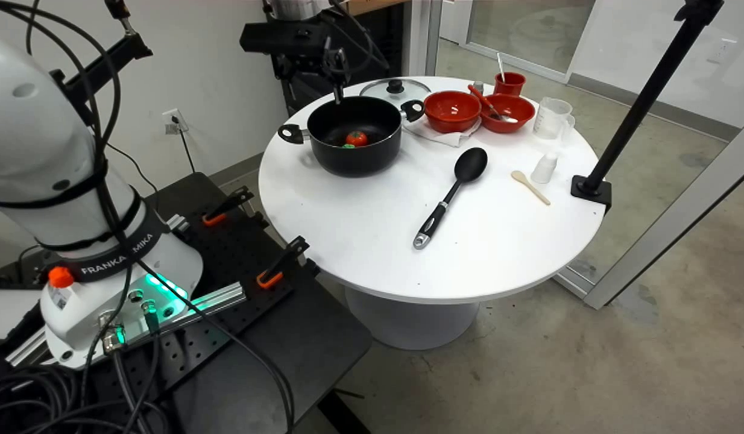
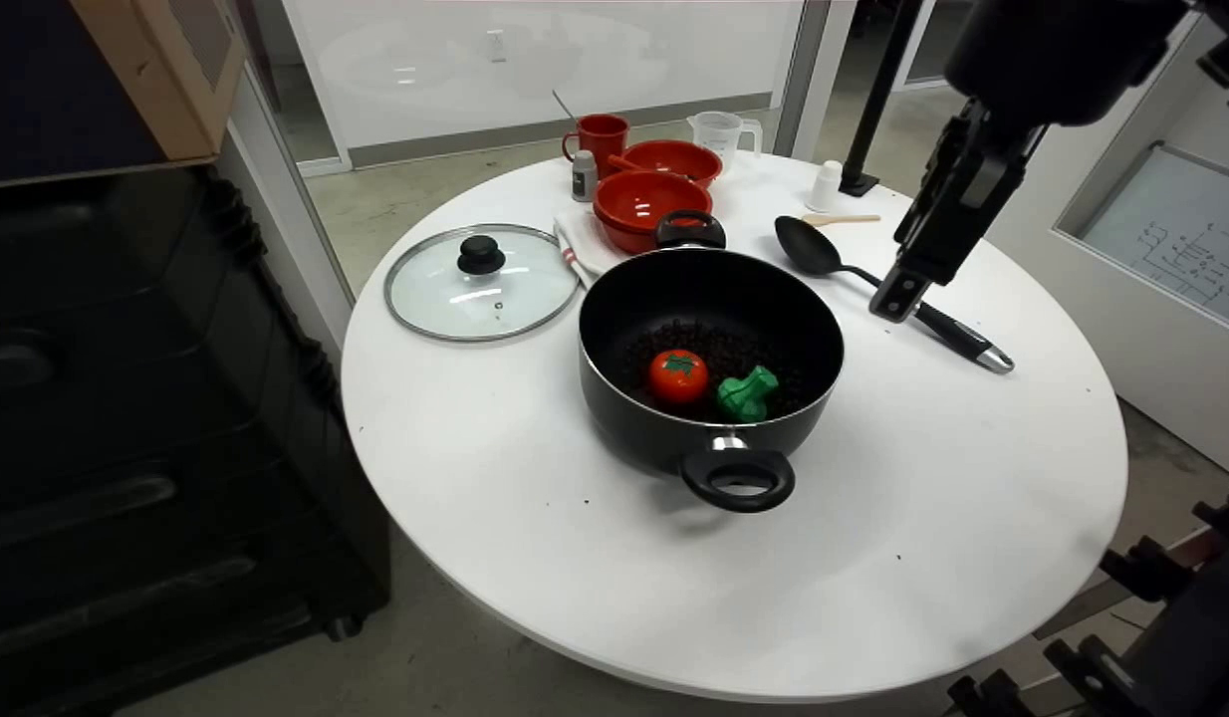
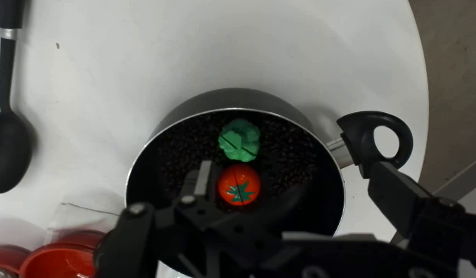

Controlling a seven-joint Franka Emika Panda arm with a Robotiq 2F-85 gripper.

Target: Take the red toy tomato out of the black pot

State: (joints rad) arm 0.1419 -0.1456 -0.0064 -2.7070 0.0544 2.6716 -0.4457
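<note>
You should find the red toy tomato (image 3: 238, 184) light, stiff and slick, so pinch its widest girth, clear of the green toy vegetable (image 3: 240, 139) just beside it in the black pot (image 3: 234, 98), below your released, empty end effector (image 3: 292, 173).

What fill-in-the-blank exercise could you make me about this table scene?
In the black pot, the red toy tomato sits beside a toy vegetable colored ____.
The number of handles on the pot is ____.
On the table, the clear lid lies with its knob facing ____.
The robot's gripper is holding ____.

Missing words: green; two; up; nothing.
</note>
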